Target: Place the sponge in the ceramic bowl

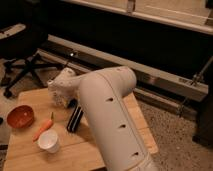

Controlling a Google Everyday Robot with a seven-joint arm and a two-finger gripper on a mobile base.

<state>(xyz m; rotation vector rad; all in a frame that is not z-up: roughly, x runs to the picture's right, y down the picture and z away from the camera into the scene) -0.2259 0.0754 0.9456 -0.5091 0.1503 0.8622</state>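
Clearly the big white arm [112,122] fills the middle of the view, reaching from the near right corner of the wooden table [27,156] across to its far edge. The gripper [64,99] sits low over the tabletop close to the middle of that far edge, mostly hidden behind the pale wrist housing, so I cannot tell whether it is clamped on anything or released. A small patch of blue, the sponge [71,103], shows right at the gripper's lower side, just beside the far end of the black bar [75,119]; whether it is being held or lies on the wood cannot be told. The ceramic bowl [20,116] stands at the left edge of the table, well apart from the gripper. A carrot [43,129] lies tilted between the bowl and the black bar, and a white cup [48,141] stands upright just beside the carrot, toward the near edge. An office chair [25,67] stands on the floor beyond the far left corner.
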